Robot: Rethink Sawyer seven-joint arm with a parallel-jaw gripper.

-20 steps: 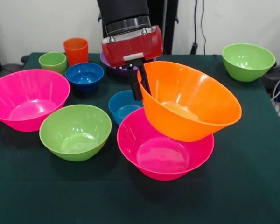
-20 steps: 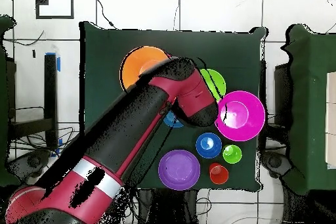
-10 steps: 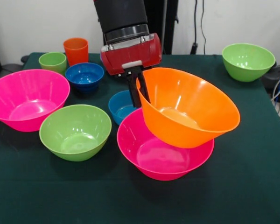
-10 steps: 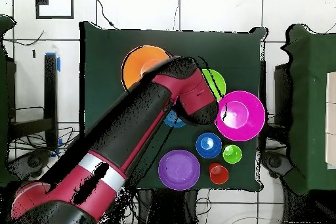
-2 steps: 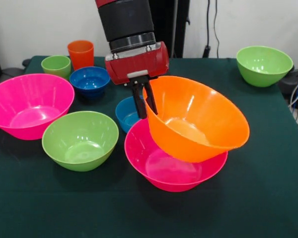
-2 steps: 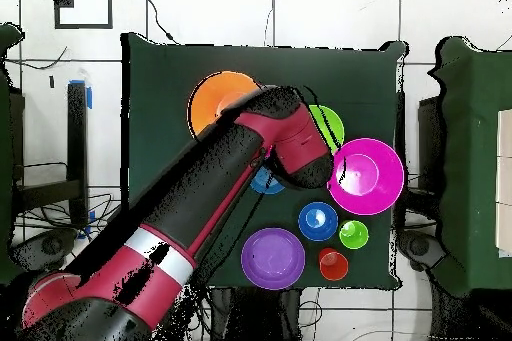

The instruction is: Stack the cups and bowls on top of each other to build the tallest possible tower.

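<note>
My gripper (image 5: 146, 110) is shut on the near-left rim of the big orange bowl (image 5: 196, 121), one finger inside and one outside. That bowl is tilted, with its mouth facing up and right. Its lower side dips into a big pink bowl (image 5: 161, 171) on the cloth below. In the overhead view the orange bowl (image 6: 218, 100) shows beside the arm, which hides the gripper. A second pink bowl (image 5: 27, 104) sits at the left. The orange cup (image 5: 81, 53) and the light-green cup (image 5: 56, 65) stand at the back left.
A green bowl (image 5: 80, 140) sits front left and another green bowl (image 5: 264, 64) back right. One blue bowl (image 5: 90, 79) is near the cups. A smaller blue bowl (image 5: 125, 113) sits just behind the gripper. The purple bowl (image 6: 273, 257) shows only from overhead.
The gripper has moved down and a little left with the orange bowl, bringing it lower into the pink bowl. Nothing else has moved.
</note>
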